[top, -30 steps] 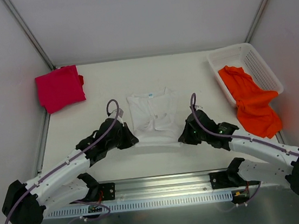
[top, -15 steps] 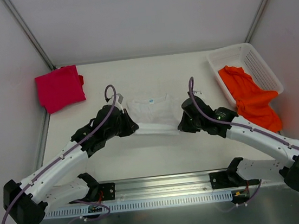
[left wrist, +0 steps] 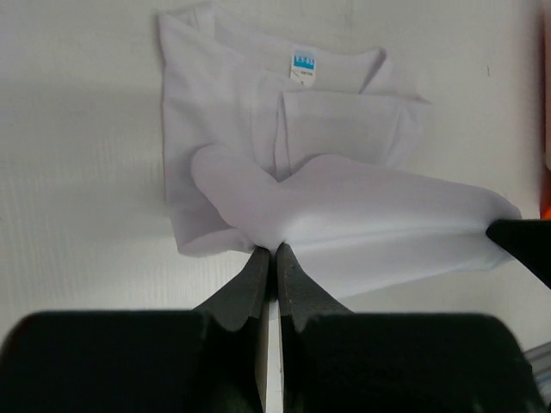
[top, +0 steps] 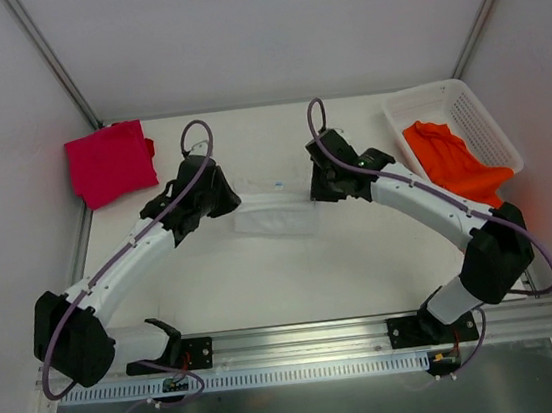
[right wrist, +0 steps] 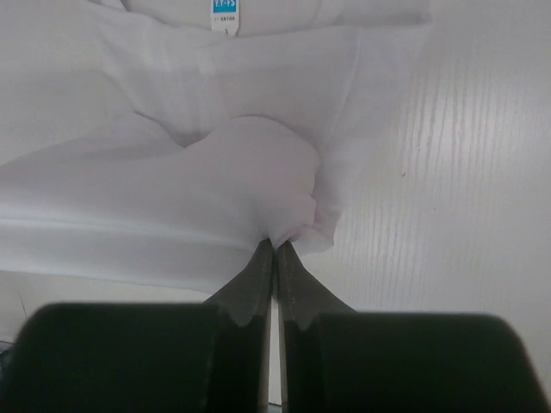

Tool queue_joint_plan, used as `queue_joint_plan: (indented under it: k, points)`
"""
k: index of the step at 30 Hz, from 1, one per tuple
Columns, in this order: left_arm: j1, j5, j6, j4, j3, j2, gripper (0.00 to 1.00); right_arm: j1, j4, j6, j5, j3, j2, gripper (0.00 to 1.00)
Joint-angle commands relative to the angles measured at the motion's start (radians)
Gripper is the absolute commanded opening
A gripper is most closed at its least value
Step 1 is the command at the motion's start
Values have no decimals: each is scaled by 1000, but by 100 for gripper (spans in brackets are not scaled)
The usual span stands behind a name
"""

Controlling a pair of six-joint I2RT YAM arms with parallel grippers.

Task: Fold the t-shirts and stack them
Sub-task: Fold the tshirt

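– Top external view, biggest thing first: what is there?
– The white table (top: 296, 285), with both arms reaching out over its middle. Between their wrists lies the white t-shirt (top: 275, 215), at the table's centre.
– And the other shirts?
– The orange t-shirt (top: 449, 157) lies in the white lattice basket (top: 493, 124) at the far right and spills over its near rim. The magenta t-shirt (top: 108, 164) sits folded at the far left corner.
– The grippers?
– The left gripper (left wrist: 269, 251) has its jaws pressed together on a bunched corner of the white cloth. The right gripper (right wrist: 275, 245) pinches the opposite corner the same way. The edge between them is raised above the flat part of the shirt.
– Smallest detail?
– The blue neck label (left wrist: 302, 65), at the collar.
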Motion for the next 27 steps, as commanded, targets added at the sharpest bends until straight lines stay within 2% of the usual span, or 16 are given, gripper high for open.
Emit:
queue_joint_plan:
  k: [1,13,24,26,27]
  points:
    - [64,7,42,53,65,63,0,-51,-33,-79,-13,98,74,1]
    - [177,108,59,241,209,418,0,-151,-16,-113,-44,247,295,0]
    - [233,160,94,274,404,691,0,-243,33,-102,-84,317,476,1]
    - [245,168,91,274,430,734,0,-260,37,-99,-99,339,519,11]
    - [248,171,89,275,436,746,0,-265,42,-98,-104,343,533,20]
